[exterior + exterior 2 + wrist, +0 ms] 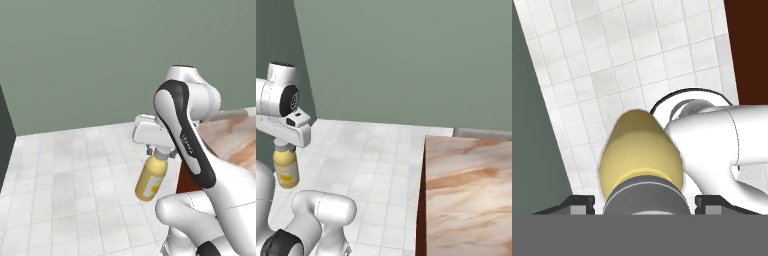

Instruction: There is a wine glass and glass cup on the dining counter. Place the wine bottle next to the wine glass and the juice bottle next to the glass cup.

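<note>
A: Status of pincer [159, 151]?

B: Clamped on juice bottle [151, 179] at the cap end. Bottle hangs below the pincer, long axis near vertical, base tilted slightly twd the left in left base view. It's airborne over the tiled floor [75, 175], not over any worktop.

A: Target location?

B: Dining worktop [466, 190], pink-beige marble, lies to the arm's right, well apart from the bottle. Right base view shows bottle [285, 167] at far left, worktop edge at right, floor between.

A: Glass cup position?

B: Can't tell; not seen here.

A: Next move req't?

B: Prob. carry the bottle rightward over the worktop edge, keeping its axis upright, then locate the cup.
</note>
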Motion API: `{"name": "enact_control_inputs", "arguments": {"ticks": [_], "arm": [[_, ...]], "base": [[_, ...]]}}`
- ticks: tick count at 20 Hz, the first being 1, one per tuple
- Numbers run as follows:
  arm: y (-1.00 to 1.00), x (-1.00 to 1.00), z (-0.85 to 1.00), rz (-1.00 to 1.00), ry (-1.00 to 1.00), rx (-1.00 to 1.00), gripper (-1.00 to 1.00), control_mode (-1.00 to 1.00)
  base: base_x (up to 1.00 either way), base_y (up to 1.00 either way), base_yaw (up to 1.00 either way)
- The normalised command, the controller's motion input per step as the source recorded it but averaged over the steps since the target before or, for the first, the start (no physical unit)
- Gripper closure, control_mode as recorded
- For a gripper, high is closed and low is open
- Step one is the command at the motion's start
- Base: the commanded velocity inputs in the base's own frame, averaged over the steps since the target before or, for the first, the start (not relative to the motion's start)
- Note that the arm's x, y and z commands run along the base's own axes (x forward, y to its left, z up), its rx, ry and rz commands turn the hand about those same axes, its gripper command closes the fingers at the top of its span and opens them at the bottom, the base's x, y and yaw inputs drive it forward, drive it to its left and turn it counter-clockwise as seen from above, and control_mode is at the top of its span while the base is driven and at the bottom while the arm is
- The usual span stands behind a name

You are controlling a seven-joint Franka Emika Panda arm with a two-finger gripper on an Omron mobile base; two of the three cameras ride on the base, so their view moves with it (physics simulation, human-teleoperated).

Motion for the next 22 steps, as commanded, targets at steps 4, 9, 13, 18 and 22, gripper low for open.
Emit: {"name": "enact_control_inputs", "arguments": {"ticks": [4,9,13,18,22], "arm": [[0.0,0.0,0.0,0.0,0.0,0.0,1.0,1.0],[0.0,0.0,0.0,0.0,0.0,0.0,1.0,1.0],[0.0,0.0,0.0,0.0,0.0,0.0,1.0,1.0],[0.0,0.0,0.0,0.0,0.0,0.0,1.0,1.0],[0.0,0.0,0.0,0.0,0.0,0.0,1.0,1.0]], "base": [[0.85,0.37,-0.25],[0.85,0.37,-0.25],[0.86,0.37,-0.25],[0.86,0.36,-0.25],[0.86,0.35,-0.27]]}}
